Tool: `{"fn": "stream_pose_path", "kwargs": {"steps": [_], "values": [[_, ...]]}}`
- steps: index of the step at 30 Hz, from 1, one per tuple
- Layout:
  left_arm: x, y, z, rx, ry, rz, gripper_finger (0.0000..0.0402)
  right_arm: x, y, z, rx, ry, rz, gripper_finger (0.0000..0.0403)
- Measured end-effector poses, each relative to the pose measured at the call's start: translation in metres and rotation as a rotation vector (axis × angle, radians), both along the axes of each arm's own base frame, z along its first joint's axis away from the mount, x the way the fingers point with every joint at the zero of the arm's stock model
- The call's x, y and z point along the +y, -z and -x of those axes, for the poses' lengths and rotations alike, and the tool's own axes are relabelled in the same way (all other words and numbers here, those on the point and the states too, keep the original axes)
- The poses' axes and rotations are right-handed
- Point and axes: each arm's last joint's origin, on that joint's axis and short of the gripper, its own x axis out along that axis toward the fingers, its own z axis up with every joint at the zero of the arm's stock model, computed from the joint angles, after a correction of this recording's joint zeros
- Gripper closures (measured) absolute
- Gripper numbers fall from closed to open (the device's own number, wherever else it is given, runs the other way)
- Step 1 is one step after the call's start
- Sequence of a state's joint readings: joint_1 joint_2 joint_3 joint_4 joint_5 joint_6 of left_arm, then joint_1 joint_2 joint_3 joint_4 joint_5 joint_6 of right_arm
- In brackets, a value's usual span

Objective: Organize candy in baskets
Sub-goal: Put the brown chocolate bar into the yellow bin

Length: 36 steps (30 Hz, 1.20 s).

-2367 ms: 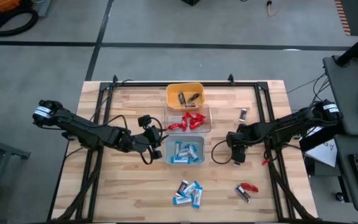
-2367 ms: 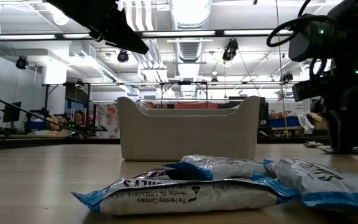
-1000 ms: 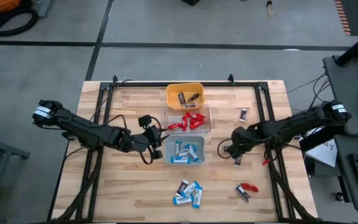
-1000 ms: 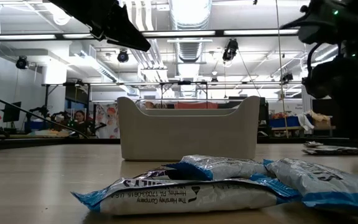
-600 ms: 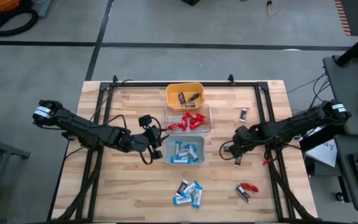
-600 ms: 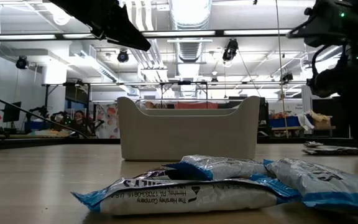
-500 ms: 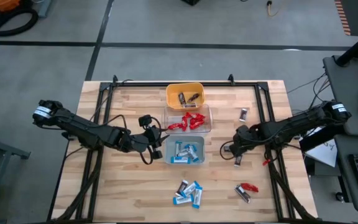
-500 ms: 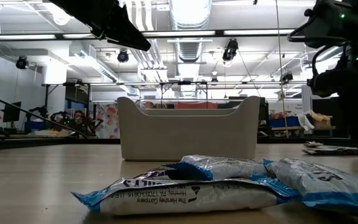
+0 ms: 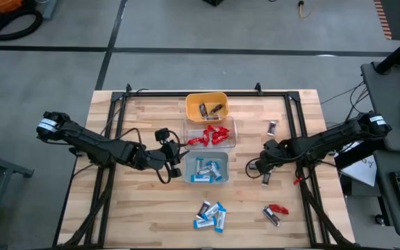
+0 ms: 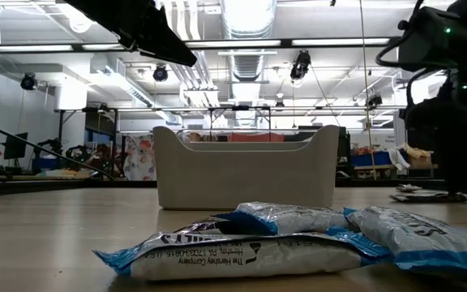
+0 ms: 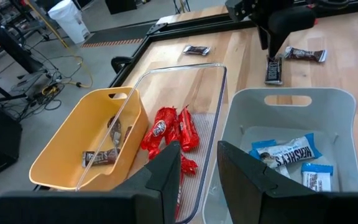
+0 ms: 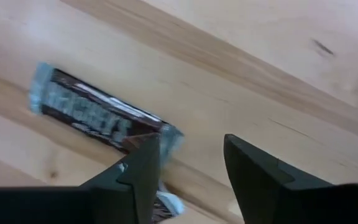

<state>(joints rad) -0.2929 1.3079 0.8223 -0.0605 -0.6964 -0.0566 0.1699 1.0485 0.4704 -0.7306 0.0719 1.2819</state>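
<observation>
Right gripper [image 12: 188, 165] fingers apart, empty, over dark bar [image 12: 101, 118] — left gripper [image 11: 197, 177] part-open, empty.

The wooden bench [image 9: 144, 208] carries three baskets in a row at its middle: yellow [image 9: 206, 107], clear [image 9: 210, 132], grey-blue [image 9: 206, 169]. Loose candy lies near the front edge [image 9: 210, 214], front-right [image 9: 273, 212], and right side [image 9: 272, 127].

The pale, matt wooden plank table [image 9: 144, 201] is showing visible grain. On it, the see-through glossy plastic bin [image 11: 207, 93] is gleaming beside the smooth yellow-orange plastic bin [image 11: 67, 149]; crinkly foil-wrapped red candy bars [image 11: 169, 127] are glinting inside the clear one.
</observation>
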Motion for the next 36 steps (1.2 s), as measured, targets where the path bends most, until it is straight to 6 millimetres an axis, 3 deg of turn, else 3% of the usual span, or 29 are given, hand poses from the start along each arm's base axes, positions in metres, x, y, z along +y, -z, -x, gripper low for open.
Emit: {"fn": "stream_pose_path", "kwargs": {"steps": [9,20,26,32,36], "values": [[0.000,0.000,0.000,0.001,0.001,0.000,0.0311,0.001,-0.001,-0.003,-0.032,-0.009,-0.004,0.0263],[0.000,0.000,0.000,0.001,0.001,0.000,0.0311,0.001,-0.001,-0.007,-0.076,0.008,-0.016,0.0239],[0.000,0.000,0.000,0.001,0.001,0.000,0.0311,0.001,0.010,-0.004,-0.108,0.031,-0.034,0.0238],[0.000,0.000,0.000,0.000,0.001,0.000,0.0311,0.000,0.020,-0.001,-0.142,0.038,-0.033,0.0258],[0.000,0.000,0.000,0.000,0.001,0.000,0.0311,-0.001,0.030,0.007,-0.112,0.045,-0.022,0.0293]]}}
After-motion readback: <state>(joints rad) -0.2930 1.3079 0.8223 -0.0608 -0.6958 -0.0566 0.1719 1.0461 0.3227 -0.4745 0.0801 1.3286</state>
